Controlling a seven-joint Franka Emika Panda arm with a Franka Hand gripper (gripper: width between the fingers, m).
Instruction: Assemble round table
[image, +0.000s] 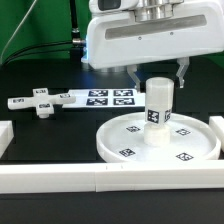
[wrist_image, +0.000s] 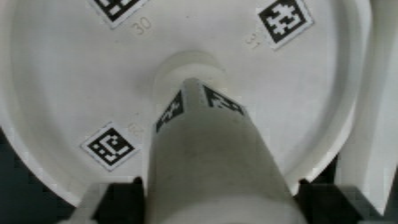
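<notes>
The Panda arm's gripper (image: 159, 80) hangs directly over the round disc (image: 150, 148), its jaws closed on the top of the stubby post (image: 160, 105), which stands upright at the disc's centre. In the exterior view a finger presses on each side of the post. The wrist view looks straight down the post (wrist_image: 214, 150) onto the disc (wrist_image: 71, 90), with the dark fingers (wrist_image: 118, 197) flanking it.

The step in hand appears to be fixing the post into the tabletop. The next move would call for letting go of the post without tipping it. Whether it is already fully seated cannot be told.

The cross-shaped piece (image: 40, 103) lies loose on the black surface (image: 60, 130), well apart at the disc's nine o'clock in the exterior view. The marker board (image: 100, 98) lies at about eleven o'clock.

The count is one disc, one post, one cross-shaped piece and one marker board. Three stretches of white border rail (image: 100, 180) show, at six, nine and three o'clock.
</notes>
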